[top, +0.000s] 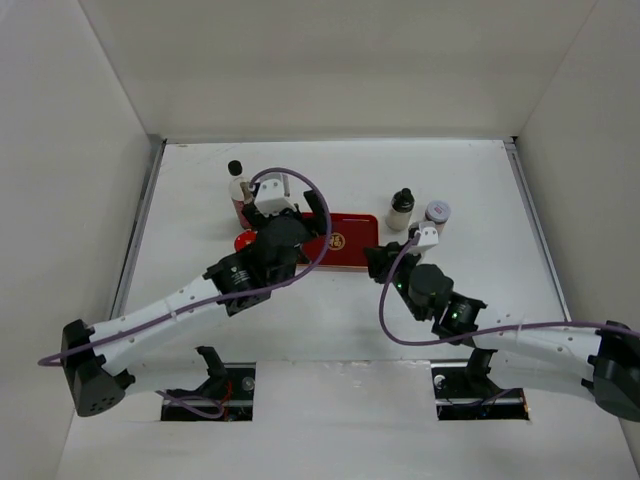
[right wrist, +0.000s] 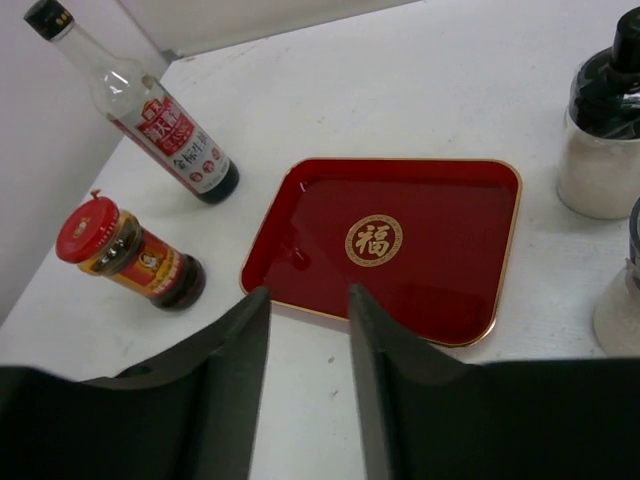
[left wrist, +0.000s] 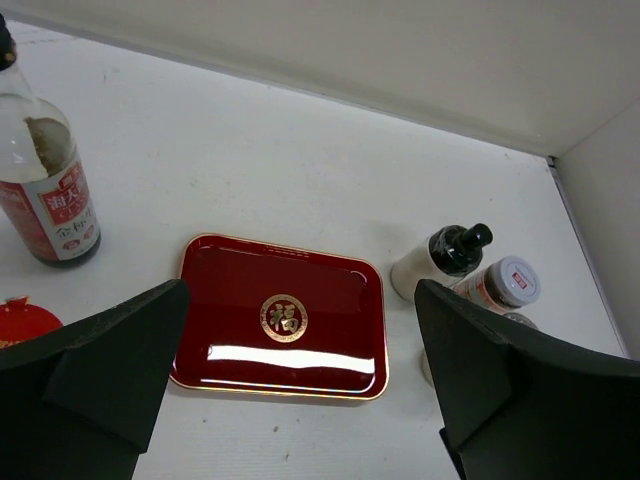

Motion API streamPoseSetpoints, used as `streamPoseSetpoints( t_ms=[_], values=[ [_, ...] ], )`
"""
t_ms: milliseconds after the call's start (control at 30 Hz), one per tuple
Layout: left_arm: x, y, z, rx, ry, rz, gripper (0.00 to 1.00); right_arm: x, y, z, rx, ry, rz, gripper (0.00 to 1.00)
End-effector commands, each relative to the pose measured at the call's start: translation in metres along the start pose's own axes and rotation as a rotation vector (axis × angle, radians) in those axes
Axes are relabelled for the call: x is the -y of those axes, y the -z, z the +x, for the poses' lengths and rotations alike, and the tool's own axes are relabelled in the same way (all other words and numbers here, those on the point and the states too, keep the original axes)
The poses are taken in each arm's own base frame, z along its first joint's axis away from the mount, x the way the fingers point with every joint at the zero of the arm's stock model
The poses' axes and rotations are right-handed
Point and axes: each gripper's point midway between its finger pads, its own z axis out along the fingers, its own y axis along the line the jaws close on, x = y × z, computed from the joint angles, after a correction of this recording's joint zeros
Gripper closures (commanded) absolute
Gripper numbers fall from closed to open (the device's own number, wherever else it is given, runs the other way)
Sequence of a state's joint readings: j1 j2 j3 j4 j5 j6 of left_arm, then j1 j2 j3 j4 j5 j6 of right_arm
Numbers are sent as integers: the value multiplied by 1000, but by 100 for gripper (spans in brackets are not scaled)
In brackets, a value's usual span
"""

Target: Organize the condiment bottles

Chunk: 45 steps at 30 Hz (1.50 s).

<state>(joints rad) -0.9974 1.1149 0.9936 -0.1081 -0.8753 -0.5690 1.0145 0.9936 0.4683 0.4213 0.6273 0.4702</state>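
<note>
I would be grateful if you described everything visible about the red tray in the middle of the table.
The red tray is flat and rectangular, with rounded corners and a low raised rim edged by a thin gold line. Its glossy, lacquer-like surface reflects the light, and a round gold emblem bearing a character sits at its centre. It lies flat on the white table, empty, with nothing else touching it.
</note>
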Motion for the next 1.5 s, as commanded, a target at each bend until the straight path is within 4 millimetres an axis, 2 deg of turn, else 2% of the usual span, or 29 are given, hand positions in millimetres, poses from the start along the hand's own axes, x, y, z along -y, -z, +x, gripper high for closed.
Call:
streamPoseSetpoints(
  t_ms=[0,67,133,200,300,433,467,500,533,567,600,700,767,833,900,1100,1367,1467],
  values=[
    [-16,12,-16,46,0,-28,0,-22,-2,-39,78,-81,-68,70],
    [-25,18,-16,58,-36,-31,0,-38,-4,-51,71,-89,-120,84],
    [-36,23,-16,77,-52,-54,0,-44,-10,-60,71,-76,-130,89],
    [-52,31,-13,91,-75,-85,0,-41,-19,-67,76,-69,-106,92],
    [-82,47,-13,120,-89,-130,0,-34,-29,-60,63,-61,-81,91],
    [-117,63,-20,167,-47,-161,0,-25,-35,-35,23,-32,-56,88],
    [-121,65,-22,169,-51,-157,12,-24,-36,-33,18,-26,-50,87],
    [-124,65,-22,167,-64,-160,39,-22,-36,-32,16,-22,-46,85],
    [-130,65,-22,164,-78,-179,54,-22,-35,-32,20,-20,-47,82],
    [-133,64,-20,151,-95,-191,53,-19,-35,-31,23,-20,-42,75],
    [-132,63,-17,131,-115,-195,46,-18,-36,-31,32,-22,-38,66],
    [-125,54,3,26,-200,-202,16,-14,-43,-23,32,-22,-34,36],
    [-125,43,19,-54,-234,-230,7,-17,-46,-15,8,-12,-50,23],
    [-133,30,37,-128,-246,-259,5,-18,-48,-10,-7,-3,-56,18],
    [-146,17,52,-181,-224,-283,5,-17,-48,-9,-7,1,-52,15],
    [-180,1,62,-204,-111,-334,6,-17,-48,-7,-9,-2,-55,12],
    [-171,-18,93,-267,-99,-254,6,-19,-53,-1,-25,9,-55,11],
    [-179,-23,98,-285,-104,-272,9,-18,-54,2,-31,13,-52,10]
  ],
)
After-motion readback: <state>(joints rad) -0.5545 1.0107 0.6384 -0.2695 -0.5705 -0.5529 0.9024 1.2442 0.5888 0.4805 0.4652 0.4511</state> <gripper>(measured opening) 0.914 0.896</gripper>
